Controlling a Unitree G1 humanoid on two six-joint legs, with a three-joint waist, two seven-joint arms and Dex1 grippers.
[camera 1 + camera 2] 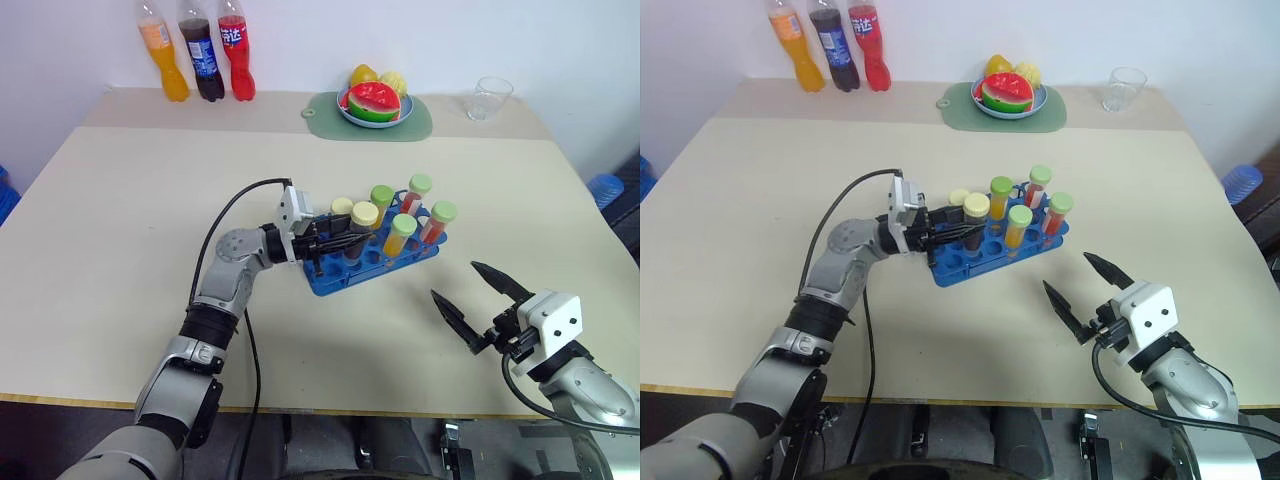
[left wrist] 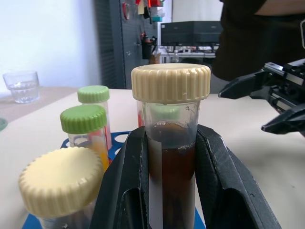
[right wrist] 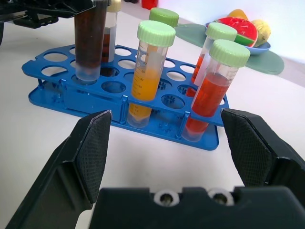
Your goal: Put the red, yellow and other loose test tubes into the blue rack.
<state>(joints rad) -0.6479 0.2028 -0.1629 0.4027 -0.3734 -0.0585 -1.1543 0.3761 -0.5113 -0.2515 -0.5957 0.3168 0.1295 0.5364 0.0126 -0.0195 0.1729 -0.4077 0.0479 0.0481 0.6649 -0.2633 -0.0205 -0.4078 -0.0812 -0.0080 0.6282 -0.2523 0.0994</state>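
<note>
The blue rack (image 1: pixel 328 282) lies at the middle of the table, with several capped tubes standing in it. Among them are an orange-yellow tube (image 1: pixel 400 236) and a red tube (image 1: pixel 437 222), both green-capped. My left gripper (image 1: pixel 345 241) reaches in level from the left and is shut on a cream-capped tube of dark brown liquid (image 2: pixel 170 167). That brown tube (image 3: pixel 89 38) stands upright with its bottom in a hole at the rack's left end. My right gripper (image 1: pixel 453 280) hovers open over the table to the rack's right, nearer the front, apart from it, nothing between its fingers (image 3: pixel 90 152).
Three soda bottles (image 1: pixel 200 55) stand at the back left. A plate of fruit (image 1: pixel 375 102) on a green mat and a clear glass (image 1: pixel 490 97) sit at the back. A person in dark clothing (image 2: pixel 248 33) stands beyond the table's right side.
</note>
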